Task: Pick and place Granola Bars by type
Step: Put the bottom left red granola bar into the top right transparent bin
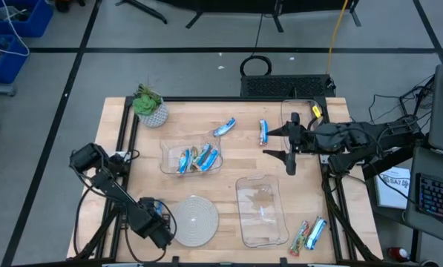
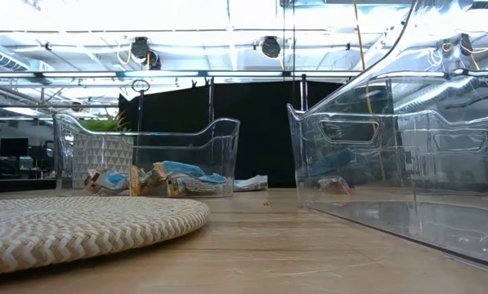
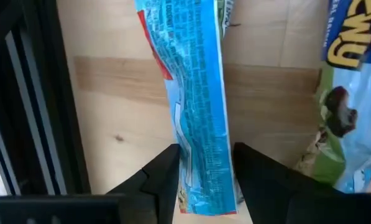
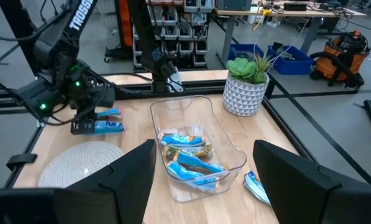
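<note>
sorting partly done: several granola bars (image 1: 195,159) lie in the smaller bin (image 1: 168,167); the larger bin (image 1: 262,211) looks empty. loose ones remain: two near the table's far edge, two at the near right corner. my left gripper (image 3: 204,180), near the woven plate (image 1: 194,219), closes narrow fingers around a blue bar (image 3: 194,106). my right gripper (image 1: 289,144) hangs wide, holding nothing.

"TROSSEN" on left arm (image 4: 79,18); wrapper print partly readable.
</note>
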